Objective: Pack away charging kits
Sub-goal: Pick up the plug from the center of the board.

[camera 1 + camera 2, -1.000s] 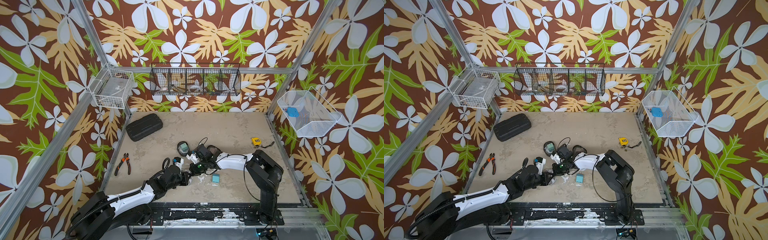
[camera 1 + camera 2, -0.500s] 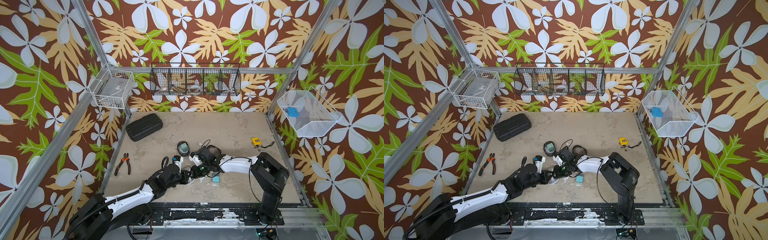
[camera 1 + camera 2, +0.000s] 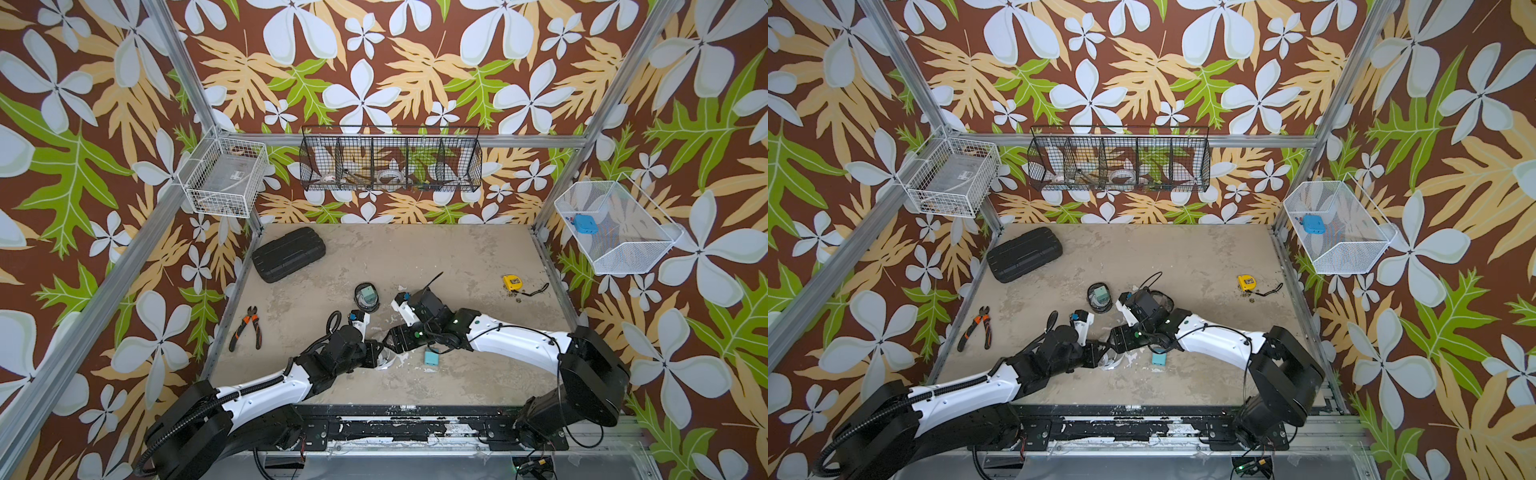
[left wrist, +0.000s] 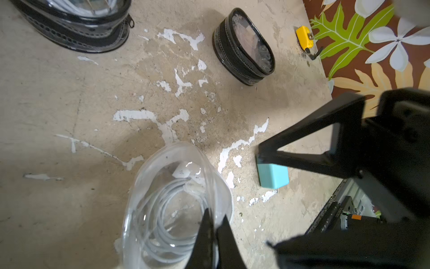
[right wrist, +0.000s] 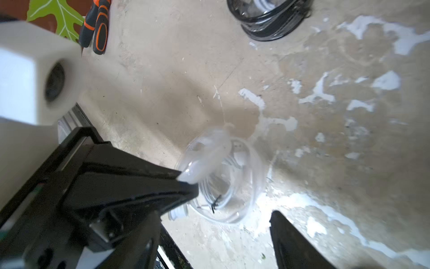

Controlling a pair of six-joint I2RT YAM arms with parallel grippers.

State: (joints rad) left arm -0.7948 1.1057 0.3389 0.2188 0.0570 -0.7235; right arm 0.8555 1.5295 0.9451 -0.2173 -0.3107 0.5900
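My left gripper (image 4: 215,217) is shut on the rim of a clear-rimmed pouch (image 4: 172,186), holding it open on the table. A coiled white cable (image 5: 229,177) lies inside it. My right gripper (image 5: 214,242) hangs open just beside that pouch with nothing between its fingers. To the right of its fingers (image 4: 302,137) is a teal plug block (image 3: 431,357) lying on the table. A black-rimmed pouch (image 3: 367,296) holding a mint green block lies farther back. Another black-rimmed pouch (image 3: 1165,300) sits partly hidden behind my right wrist. In both top views the two grippers meet at the front middle.
A black ribbed case (image 3: 289,253) lies at the back left. Orange-handled pliers (image 3: 247,332) are at the left edge and a yellow tape measure (image 3: 512,282) at the right. Wire baskets (image 3: 390,160) hang on the walls, one (image 3: 615,228) holding a blue gadget.
My right gripper's jaws have opened beside the clear pouch, and that arm's elbow has swung right and toward the front. The left gripper keeps its hold unchanged.
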